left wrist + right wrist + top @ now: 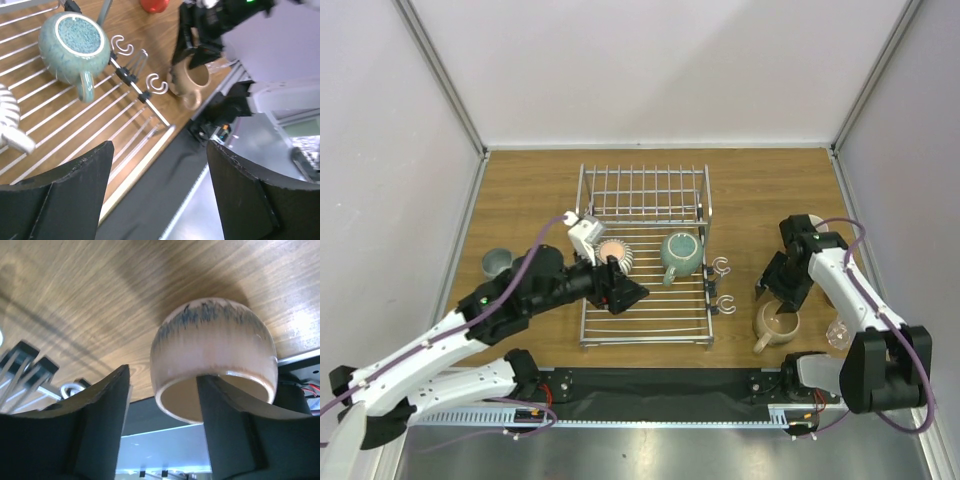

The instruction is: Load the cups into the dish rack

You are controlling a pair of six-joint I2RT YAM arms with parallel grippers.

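The left hand [625, 293] [159, 150] hangs over the near part of the dish rack [645, 195] [75, 125]. Its fingers are spread wide and nothing is between them.

Two cups sit on the slatted base of the rack. A ribbed cup [615, 255] is just beyond the left hand, with its pinkish underside showing. A teal-green mug [680, 252] [75, 42] stands bottom up to the right of it, its handle pointing toward the near edge. Two small hooks [723, 266] [122, 46] stick out from the right side of the rack.

The right hand [775, 295] [162, 375] is down at a beige mug [775, 322] [192, 82] [215, 340]. This mug stands upright on the counter [520, 200], just right of the rack and near the hooks. The hand is closing. One side of the mug's rim lies between its fingers, and the outer finger [100, 415] stands clear of the wall. I cannot tell whether the other finger touches the mug.

A shiny metal cup [498, 262] stands on the counter left of the rack. A clear glass [837, 335] stands right of the beige mug, beside the right arm. In the left wrist view, part of a red cup [154, 4] shows on the counter beyond the hooks.
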